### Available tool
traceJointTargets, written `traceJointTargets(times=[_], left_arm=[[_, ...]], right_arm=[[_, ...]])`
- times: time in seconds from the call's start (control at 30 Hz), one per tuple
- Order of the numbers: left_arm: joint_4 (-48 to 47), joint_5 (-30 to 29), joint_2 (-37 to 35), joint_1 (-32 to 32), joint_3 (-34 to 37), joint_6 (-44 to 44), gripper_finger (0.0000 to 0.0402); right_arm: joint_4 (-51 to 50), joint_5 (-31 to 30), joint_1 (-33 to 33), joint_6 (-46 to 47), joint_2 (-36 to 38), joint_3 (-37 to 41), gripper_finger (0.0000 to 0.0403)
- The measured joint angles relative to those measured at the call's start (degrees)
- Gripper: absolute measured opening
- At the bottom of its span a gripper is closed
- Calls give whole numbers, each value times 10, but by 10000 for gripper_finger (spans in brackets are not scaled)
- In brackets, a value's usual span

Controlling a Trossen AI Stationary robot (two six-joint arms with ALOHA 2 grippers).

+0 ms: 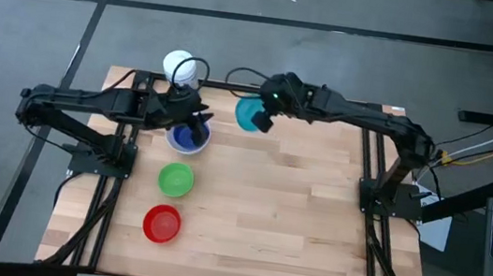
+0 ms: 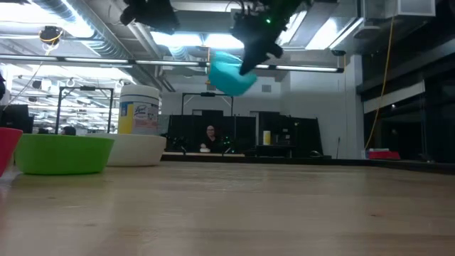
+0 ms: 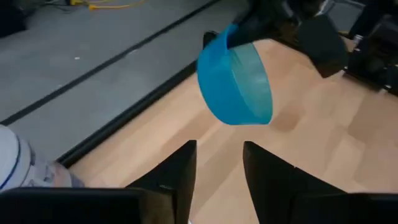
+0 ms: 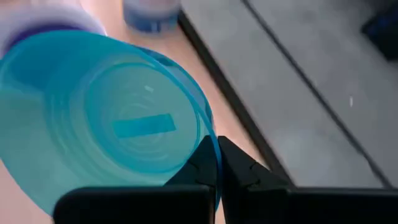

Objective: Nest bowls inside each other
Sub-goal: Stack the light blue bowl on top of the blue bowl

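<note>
The table [image 1: 313, 212] is a pale wooden top, and the bowls lie along its left half, the arms reaching in from either side near the far edge.

Largest of the bowls, the white bowl [image 1: 186, 140] sits near the far-left part of the table with the dark blue bowl [image 1: 192, 135] already inside it. Just beyond it, at the far edge, stands a white canister [image 1: 179, 67], no part of the job. The green bowl [image 1: 175, 179] rests alone nearer the middle of the left side, and the red bowl [image 1: 162, 223] alone closer to the near-left corner. The teal bowl [image 1: 248, 114] is off the table, tilted and held in the air by its rim near the far edge.

The right pincer [image 4: 217, 160] is clamped shut on that teal rim. The left pincer [image 3: 217, 168] hangs over the white and blue pair with its fingers parted and nothing between them.

The step in hand looks to be carrying the teal bowl to the left pincer. Next it seems the left pincer must close on the bowl's rim in the air and the right one let go, handing it over
</note>
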State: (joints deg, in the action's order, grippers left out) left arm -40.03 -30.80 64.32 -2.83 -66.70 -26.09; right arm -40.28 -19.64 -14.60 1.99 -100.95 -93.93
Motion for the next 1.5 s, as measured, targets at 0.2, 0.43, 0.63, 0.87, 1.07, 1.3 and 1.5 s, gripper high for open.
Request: traceJointTargets(times=[0.2,0.43,0.63,0.87,1.07,1.3,1.5], left_arm=[[42,8,14,-17,0,33,99],[151,43,42,-44,0,102,117],[168,53,57,-66,0,82,155],[194,61,77,-83,0,67,168],[193,44,97,-103,-1,25,149],[192,-5,100,-106,-1,14,21],[173,-33,96,-108,-24,34,6]], right_arm=[[35,19,-8,-45,-7,-45,0],[38,29,-16,-56,-8,-64,0],[39,40,-20,-70,-8,-64,0],[43,42,-19,-85,-8,-64,0],[57,31,-11,-91,-8,-64,0],[58,18,0,-90,-9,-64,0],[60,51,11,-97,-9,-90,12]])
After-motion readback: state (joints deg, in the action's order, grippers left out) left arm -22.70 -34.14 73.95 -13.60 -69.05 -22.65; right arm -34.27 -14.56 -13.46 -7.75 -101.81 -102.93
